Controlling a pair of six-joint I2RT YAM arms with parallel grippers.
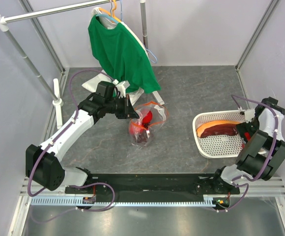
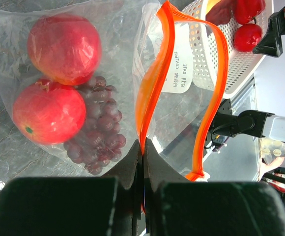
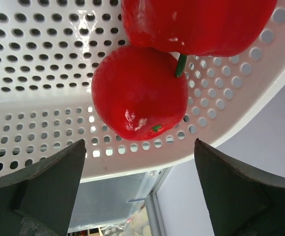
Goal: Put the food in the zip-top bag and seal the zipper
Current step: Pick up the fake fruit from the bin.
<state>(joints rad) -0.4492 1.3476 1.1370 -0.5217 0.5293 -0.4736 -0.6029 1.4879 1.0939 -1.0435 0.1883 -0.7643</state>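
Clear crinkled bag [image 2: 115, 54], glossy round fruits [image 2: 64, 42], perforated basket [image 3: 34, 59]

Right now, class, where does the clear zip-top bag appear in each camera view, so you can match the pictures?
Top external: the zip-top bag lies at centre, at the left gripper's tip.
Left wrist: it fills most of the frame, its orange zipper pinched by the left gripper.
Right wrist: not in view.
Shared landmark: the white perforated basket, right side from above, upper right in the left wrist view, filling the right wrist view.
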